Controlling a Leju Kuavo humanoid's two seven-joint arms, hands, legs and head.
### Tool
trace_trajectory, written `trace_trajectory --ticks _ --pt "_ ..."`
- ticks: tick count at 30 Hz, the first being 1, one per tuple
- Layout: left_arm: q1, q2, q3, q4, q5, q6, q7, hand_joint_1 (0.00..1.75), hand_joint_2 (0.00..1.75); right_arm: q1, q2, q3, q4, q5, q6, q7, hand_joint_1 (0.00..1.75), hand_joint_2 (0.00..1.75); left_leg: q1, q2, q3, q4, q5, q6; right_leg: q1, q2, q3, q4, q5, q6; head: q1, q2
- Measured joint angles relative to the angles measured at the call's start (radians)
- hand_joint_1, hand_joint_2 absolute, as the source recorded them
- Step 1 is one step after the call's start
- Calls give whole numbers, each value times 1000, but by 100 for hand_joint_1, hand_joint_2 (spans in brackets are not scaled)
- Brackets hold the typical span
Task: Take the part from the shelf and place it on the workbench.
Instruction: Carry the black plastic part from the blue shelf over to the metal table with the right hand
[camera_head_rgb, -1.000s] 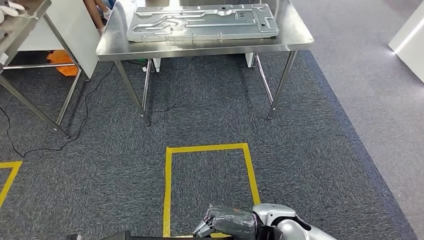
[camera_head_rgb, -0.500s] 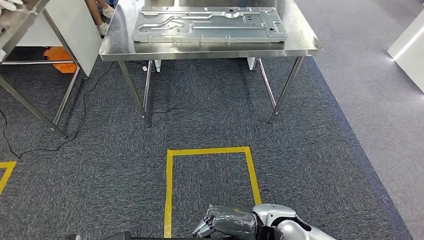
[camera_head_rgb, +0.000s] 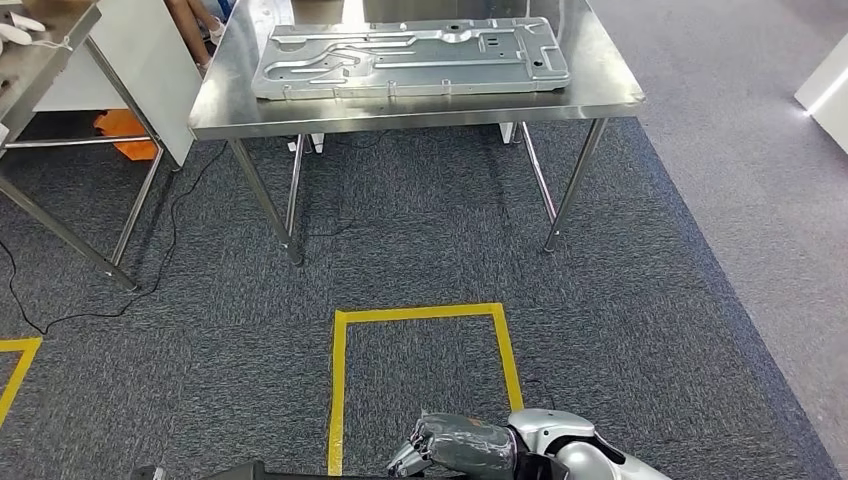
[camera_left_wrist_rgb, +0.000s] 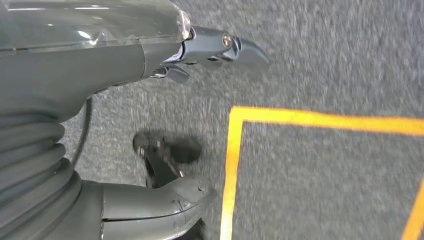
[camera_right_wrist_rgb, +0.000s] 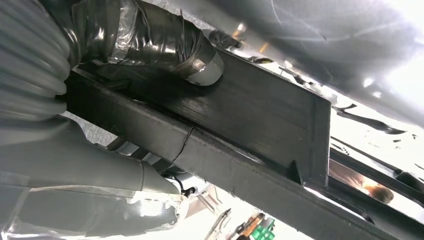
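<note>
My right hand (camera_head_rgb: 460, 445) sits at the bottom edge of the head view and grips a black part (camera_head_rgb: 240, 471), of which a dark strip shows there. Up close in the right wrist view, the right hand (camera_right_wrist_rgb: 150, 45) has its taped thumb on top of the black part (camera_right_wrist_rgb: 260, 115), a long dark frame with raised edges, and its fingers (camera_right_wrist_rgb: 100, 170) underneath. In the left wrist view my left hand (camera_left_wrist_rgb: 75, 65) hangs over the carpet, fingers apart, nothing in it. The steel workbench (camera_head_rgb: 420, 108) stands ahead, some way off.
A large ribbed metal plate (camera_head_rgb: 410, 55) covers much of the workbench top. A yellow tape square (camera_head_rgb: 420, 315) marks the carpet between me and the bench. A second steel table (camera_head_rgb: 50, 50) stands at the left, a person's legs (camera_head_rgb: 190, 20) behind it. A cable (camera_head_rgb: 170, 220) trails on the floor.
The whole picture has shifted: the workbench and the tape square sit lower in the frame, so the camera has moved. My right hand keeps its hold on the black part.
</note>
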Motion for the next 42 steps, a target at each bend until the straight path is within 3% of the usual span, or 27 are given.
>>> trace_trajectory --ticks 1,2,4,6,8,11,13,15,16,17,18,20,21,22,24,25,27,30,31,32,33,35,36,39,42 --pt "2 0 0 0 0 0 0 0 175 1 0 0 0 0 0 0 164 175 0 0 -29 31 7 -1 1 0 7 0 -7 0 0 0" --pt "4 0 0 0 0 0 0 0 175 3 0 0 0 0 0 0 164 175 0 0 -39 24 34 0 1 1 17 1 -14 0 0 0" --pt "4 1 0 0 0 0 0 0 175 4 0 0 0 0 0 0 164 175 -1 1 -6 -95 129 8 2 1 40 1 -31 4 0 0" --pt "4 2 0 0 0 0 0 0 175 4 0 0 -1 1 0 0 164 175 -8 2 37 -206 179 20 4 2 52 1 -45 13 0 0" --pt "4 3 0 0 -1 1 0 0 175 4 0 0 -1 2 0 0 164 175 -13 2 50 -238 174 30 6 2 54 0 -47 24 0 0" --pt "5 3 0 0 0 2 -1 0 175 4 0 -1 -2 2 0 -1 164 175 -6 -1 69 -257 169 46 6 2 48 31 -52 38 0 0" --pt "3 3 0 0 0 2 -2 0 175 2 0 -2 -3 3 0 -1 164 175 -2 -1 86 -265 163 56 4 2 -2 124 -90 44 0 0" --pt "3 3 0 0 0 2 -2 0 175 4 -1 -2 -3 4 1 -1 164 175 -3 -2 96 -266 154 61 2 2 -87 247 -136 50 0 0" --pt "4 3 0 0 0 2 -2 0 175 5 -1 -2 -3 4 1 -1 164 175 -3 -2 101 -266 149 61 0 2 -120 281 -139 53 0 0" --pt "4 3 0 0 0 2 -2 0 175 6 -1 -2 -3 4 1 -1 164 175 -3 -2 109 -266 143 59 -2 2 -136 282 -122 56 0 0" --pt "5 3 0 0 0 2 -2 0 175 7 -1 -2 -3 4 1 -1 164 175 -3 -3 119 -266 136 57 -3 1 -132 245 -82 57 0 0" --pt "5 2 0 0 0 1 -2 0 175 7 -1 -2 -3 4 1 -2 164 175 -3 -4 141 -265 120 50 -4 1 -89 113 8 54 0 0" --pt "4 2 0 0 0 1 -3 0 175 7 -2 -2 -3 5 1 -2 164 175 -4 -4 147 -265 113 44 -2 0 -71 63 20 49 0 0" --pt "3 2 0 0 0 1 -3 0 175 7 -2 -2 -3 5 1 -2 164 175 -5 -4 150 -265 106 37 1 0 -61 35 23 43 0 0" --pt "3 3 0 0 0 1 -4 0 175 9 -2 -2 -4 5 1 -3 164 175 -6 -3 155 -257 101 23 4 1 -56 28 10 26 0 0" --pt "3 3 0 0 0 1 -4 0 175 10 -3 -3 -4 5 1 -3 164 175 -5 -2 158 -249 96 16 3 2 -48 25 18 19 0 0" --pt "0 3 0 0 0 1 -5 0 175 9 -4 -3 -6 6 0 -4 164 175 -2 -1 144 -199 75 7 1 2 -29 21 17 6 0 0" --pt "-2 3 0 0 0 0 -5 0 175 9 -4 -3 -6 7 1 -4 164 175 0 0 40 -31 3 0 3 2 -15 19 3 -5 0 0" --pt "0 3 0 0 0 0 -5 0 175 10 -4 -3 -6 7 1 -5 164 175 -1 0 6 10 -8 -1 5 2 -10 19 -2 -6 0 0" --pt "1 4 0 0 0 1 -5 0 175 11 -4 -3 -6 7 1 -5 164 175 -1 0 -15 21 1 1 7 3 -4 19 -9 -7 0 0" --pt "2 4 0 0 0 1 -5 0 175 12 -4 -3 -6 7 1 -6 164 175 -2 0 -16 -7 33 4 9 4 5 19 -15 -7 0 0" --pt "3 6 0 0 0 2 -5 0 175 12 -4 -3 -7 7 1 -7 164 175 -7 1 19 -132 127 18 12 4 28 18 -31 -5 0 0" --pt "2 7 0 0 0 2 -5 0 175 12 -4 -3 -7 8 1 -7 164 175 -11 1 34 -184 146 25 13 4 36 17 -38 -3 0 0" --pt "3 10 0 0 0 2 -6 0 175 12 -4 -4 -7 8 1 -8 164 175 -20 0 53 -234 139 44 15 5 48 20 -45 14 0 0" --pt "3 11 0 0 0 3 -7 0 175 12 -5 -5 -8 8 1 -9 164 175 -10 -2 89 -254 157 58 15 4 47 62 -61 32 0 0"
